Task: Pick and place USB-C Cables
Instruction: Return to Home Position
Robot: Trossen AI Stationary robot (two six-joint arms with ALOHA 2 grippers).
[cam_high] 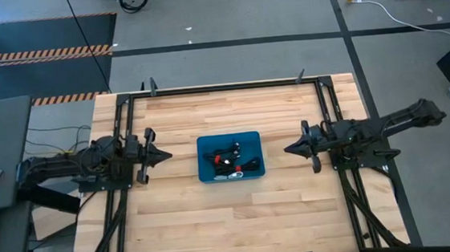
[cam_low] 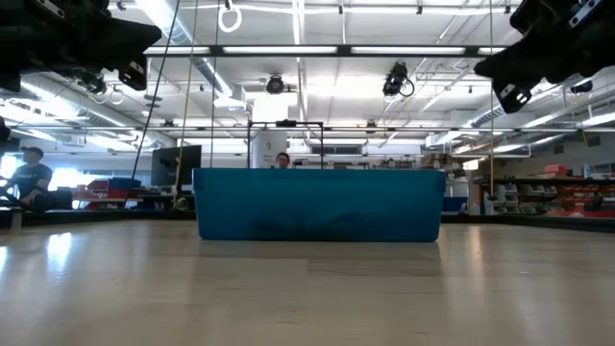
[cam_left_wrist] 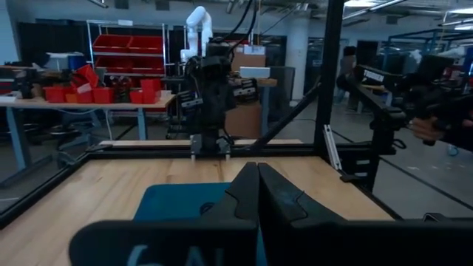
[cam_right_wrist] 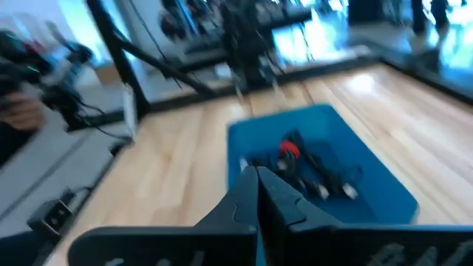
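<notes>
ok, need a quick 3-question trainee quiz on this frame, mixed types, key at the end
1. The cables lie: A in the tray, B on the floor, C in the jaws?
2. True or false: the left and right jaws are both open.
3. Fill in: the tray stands at the ___ of the table.
Key: 1 A. 2 False, both are shut and hold nothing. 3 middle.
</notes>
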